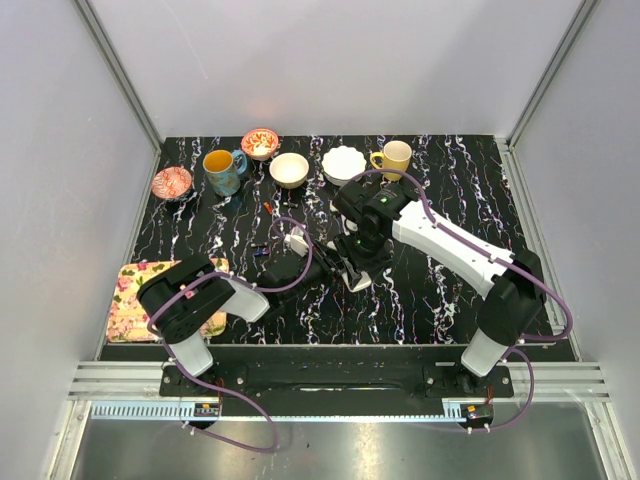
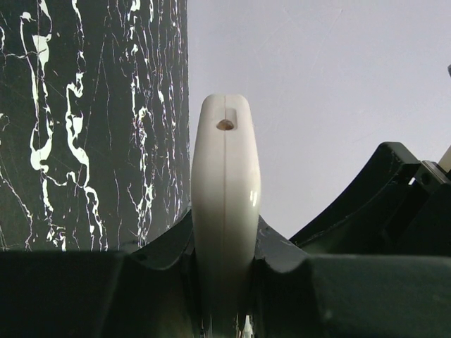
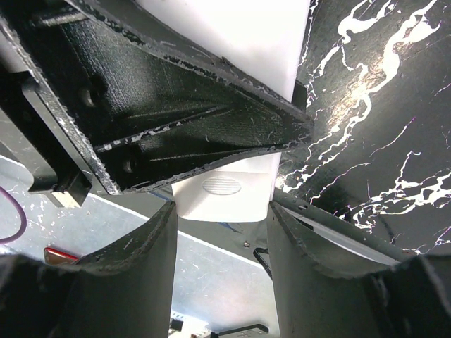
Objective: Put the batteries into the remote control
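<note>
Gripping the remote control [image 2: 225,211] edge-on above the table [image 2: 91,105], the left pincer [image 2: 225,243] is clenched on it. Right pincer [image 3: 222,215] straddles the remote's ribbed end, the left finger [image 3: 176,120] crowding close above; whether it squeezes, cannot tell. Yellow mug [image 1: 393,157] and scalloped bowl [image 1: 343,163] stand close together, behind.

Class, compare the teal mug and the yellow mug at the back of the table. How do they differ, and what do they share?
Colour: the teal mug is blue-green outside and orange-yellow inside, while the yellow mug is pale yellow. Handle: the teal mug's points right in the top view, and the yellow mug's points left. Both stand upright, open end up, near the far edge of the table.
</note>
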Action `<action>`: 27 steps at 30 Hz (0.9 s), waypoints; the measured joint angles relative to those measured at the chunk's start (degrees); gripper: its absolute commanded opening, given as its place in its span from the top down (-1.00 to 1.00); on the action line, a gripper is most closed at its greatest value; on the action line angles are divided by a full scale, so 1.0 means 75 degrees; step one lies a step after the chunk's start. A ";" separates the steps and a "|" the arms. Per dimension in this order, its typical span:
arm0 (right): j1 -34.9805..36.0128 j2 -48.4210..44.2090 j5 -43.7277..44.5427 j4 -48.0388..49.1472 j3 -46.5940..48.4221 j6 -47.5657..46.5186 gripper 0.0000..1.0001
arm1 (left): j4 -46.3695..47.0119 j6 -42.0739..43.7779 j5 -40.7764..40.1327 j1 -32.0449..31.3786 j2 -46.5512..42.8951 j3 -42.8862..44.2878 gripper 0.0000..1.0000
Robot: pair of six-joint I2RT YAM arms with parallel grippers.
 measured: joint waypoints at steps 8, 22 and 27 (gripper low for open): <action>-0.0026 0.0003 0.0006 0.0015 0.0000 0.0000 -0.08 | 0.0047 -0.0291 -0.0029 0.0000 0.0105 0.0003 1.00; -0.0087 0.0003 0.0157 0.0189 -0.0038 -0.0023 -0.32 | 0.0134 -0.0417 -0.0023 0.0047 0.0221 0.0216 1.00; -0.0093 0.0017 0.0160 0.0283 -0.0102 -0.0032 -0.34 | 0.0385 -0.0562 -0.0026 0.0076 0.0221 0.0303 1.00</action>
